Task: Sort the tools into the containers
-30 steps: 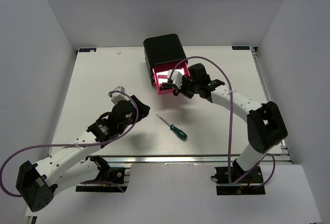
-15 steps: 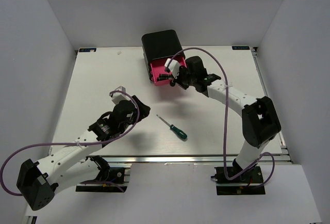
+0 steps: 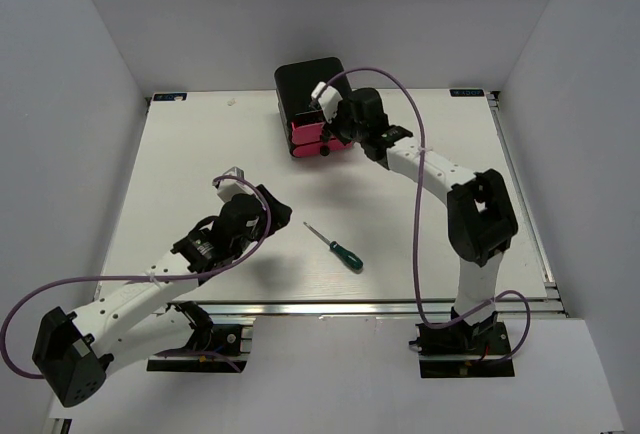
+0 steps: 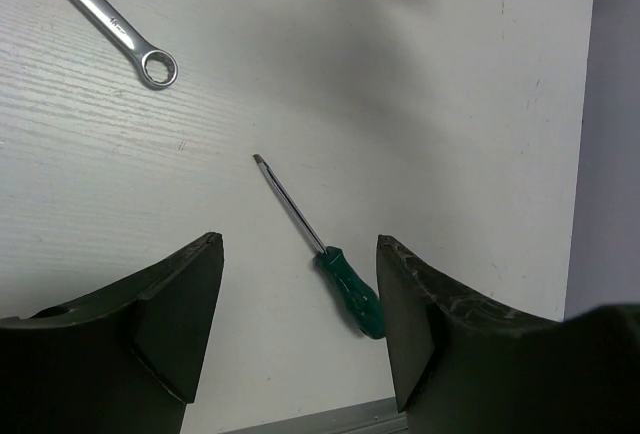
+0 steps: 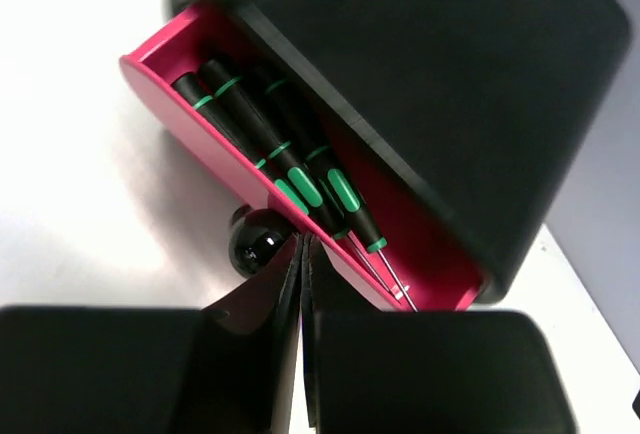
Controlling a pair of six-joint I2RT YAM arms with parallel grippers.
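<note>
The black chest (image 3: 310,84) stands at the table's far middle, its pink-red drawers (image 3: 304,138) facing me. In the right wrist view one drawer (image 5: 205,149) is a little open and holds three black, green-banded screwdrivers (image 5: 270,134). My right gripper (image 3: 329,142) is shut, fingertips (image 5: 303,246) pressed on the drawer front beside its dark knob (image 5: 256,241). A green-handled screwdriver (image 3: 338,249) lies on the table; it also shows in the left wrist view (image 4: 352,294). My left gripper (image 4: 298,246) is open and empty above it. The silver wrench (image 4: 110,24) lies beyond.
The chest's black body (image 5: 450,74) fills the upper right of the right wrist view. The table's metal front rail (image 3: 380,306) runs just in front of the lone screwdriver. White walls close in the table on three sides.
The right gripper has pushed the pulled-out pink drawer back toward the chest, so it is now nearly closed. The left arm and the lone screwdriver have not moved.
</note>
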